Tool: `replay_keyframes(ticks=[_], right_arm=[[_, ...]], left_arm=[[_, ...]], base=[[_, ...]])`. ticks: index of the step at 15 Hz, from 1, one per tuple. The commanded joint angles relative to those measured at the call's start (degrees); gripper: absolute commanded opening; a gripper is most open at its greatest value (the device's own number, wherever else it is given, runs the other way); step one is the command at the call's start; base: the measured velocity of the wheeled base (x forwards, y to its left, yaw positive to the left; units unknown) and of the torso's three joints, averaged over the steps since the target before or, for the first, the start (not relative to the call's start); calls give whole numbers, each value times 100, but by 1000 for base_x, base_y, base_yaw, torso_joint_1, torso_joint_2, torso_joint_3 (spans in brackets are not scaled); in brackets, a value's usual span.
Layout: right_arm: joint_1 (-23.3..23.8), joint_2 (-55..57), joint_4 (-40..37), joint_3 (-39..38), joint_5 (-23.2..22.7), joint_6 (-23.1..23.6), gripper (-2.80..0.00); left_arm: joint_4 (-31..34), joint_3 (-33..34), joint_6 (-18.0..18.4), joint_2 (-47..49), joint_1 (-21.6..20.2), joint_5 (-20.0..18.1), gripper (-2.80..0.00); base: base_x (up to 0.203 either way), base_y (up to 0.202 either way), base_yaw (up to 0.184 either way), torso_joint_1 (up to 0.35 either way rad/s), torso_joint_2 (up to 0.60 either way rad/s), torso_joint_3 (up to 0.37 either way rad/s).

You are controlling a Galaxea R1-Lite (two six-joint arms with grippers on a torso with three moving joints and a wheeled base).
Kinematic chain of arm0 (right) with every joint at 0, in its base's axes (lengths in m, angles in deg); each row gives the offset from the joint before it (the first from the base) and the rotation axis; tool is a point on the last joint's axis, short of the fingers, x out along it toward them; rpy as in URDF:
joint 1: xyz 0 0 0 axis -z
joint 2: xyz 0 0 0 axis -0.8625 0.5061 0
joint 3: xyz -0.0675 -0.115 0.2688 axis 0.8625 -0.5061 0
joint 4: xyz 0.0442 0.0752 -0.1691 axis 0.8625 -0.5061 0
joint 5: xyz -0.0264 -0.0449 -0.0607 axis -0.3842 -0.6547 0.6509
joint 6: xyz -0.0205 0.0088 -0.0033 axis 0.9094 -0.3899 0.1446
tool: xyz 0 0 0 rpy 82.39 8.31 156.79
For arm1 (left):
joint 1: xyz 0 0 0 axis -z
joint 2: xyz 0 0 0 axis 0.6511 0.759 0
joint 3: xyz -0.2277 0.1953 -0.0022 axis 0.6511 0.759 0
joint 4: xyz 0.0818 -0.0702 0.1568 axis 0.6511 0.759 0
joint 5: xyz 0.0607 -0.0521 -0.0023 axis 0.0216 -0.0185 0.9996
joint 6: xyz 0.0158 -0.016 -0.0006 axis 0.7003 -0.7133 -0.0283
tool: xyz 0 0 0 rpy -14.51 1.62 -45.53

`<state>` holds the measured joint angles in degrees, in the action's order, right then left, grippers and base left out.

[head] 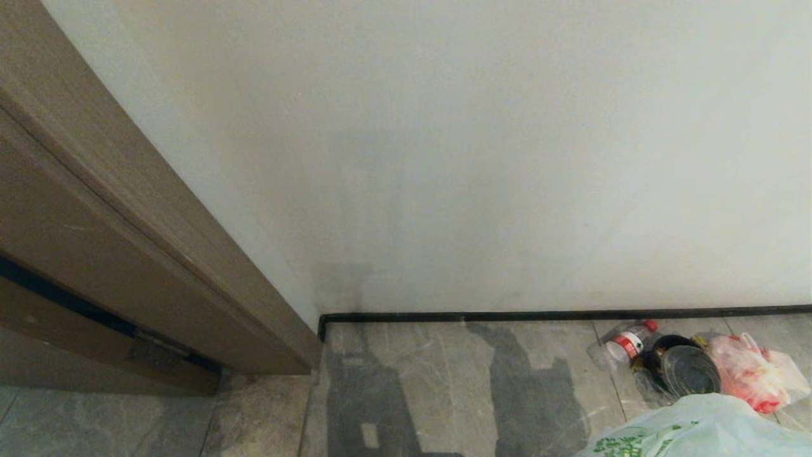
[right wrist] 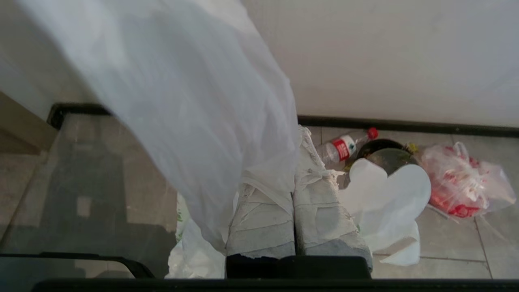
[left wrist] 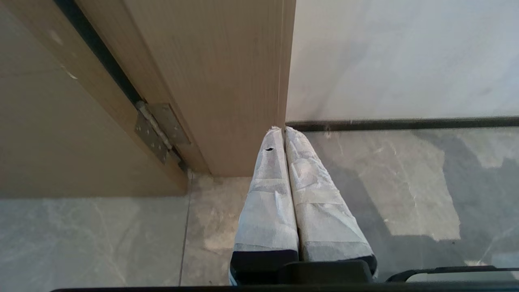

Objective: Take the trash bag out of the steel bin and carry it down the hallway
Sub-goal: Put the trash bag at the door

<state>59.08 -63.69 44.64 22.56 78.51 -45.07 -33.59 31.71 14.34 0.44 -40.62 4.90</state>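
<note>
Our right fingers point(right wrist: 298, 170) are clenched on the trash bag point(right wrist: 194, 101), which hangs from them at the head view's five o'clock, near the dark round container. Our left fingers point(left wrist: 284, 140) are pressed together, empty.

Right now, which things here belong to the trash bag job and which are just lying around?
Part of the job:
- trash bag, held by the right gripper
- hallway floor

Just lying about:
- plastic bottle
- clear bag with red contents
- dark round container
- wooden door frame
</note>
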Motion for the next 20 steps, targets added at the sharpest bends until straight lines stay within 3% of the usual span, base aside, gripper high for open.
replay_keyframes(ticks=[1,10,11,20], right_arm=[[-2,-222,-2,-1,-2,10,-280],[-2,-222,-59,17,16,-8,-280],[-2,-222,-72,17,16,-8,0],[-2,-222,-143,69,-19,63,0]], left_arm=[[2,0,2,4,0,0,-280],[2,0,-6,6,0,0,-280],[2,0,-6,6,0,0,-280],[2,0,-6,6,0,0,-280]], base=[[0,0,0,2,2,-200],[0,0,0,1,1,-67],[0,0,0,0,0,0],[0,0,0,0,0,0]])
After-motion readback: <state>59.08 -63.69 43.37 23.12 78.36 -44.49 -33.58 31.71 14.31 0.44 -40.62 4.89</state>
